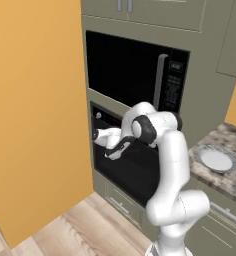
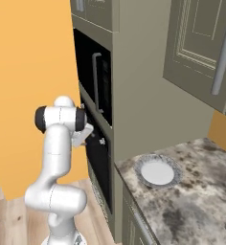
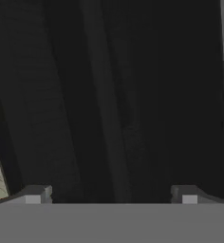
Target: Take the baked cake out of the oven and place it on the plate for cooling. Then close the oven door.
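Gaping wide in hand view, the pincer (image 3: 111, 194) faces dark oven (image 1: 135, 170) surfaces; base views add the plate (image 2: 157, 171).

Kitchen surroundings, seen from the two base cameras.

A black microwave (image 1: 135, 70) with a vertical silver handle (image 1: 160, 80) sits at upper centre; an orange wall (image 1: 35, 110) fills the left; a speckled stone counter (image 2: 191, 201) lies lower right, grey-green cabinets (image 2: 201, 43) above it, wooden floor (image 1: 85, 225) at the bottom.

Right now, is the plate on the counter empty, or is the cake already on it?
Empty. The plate shows a bare white centre on the counter; no cake lies on it.
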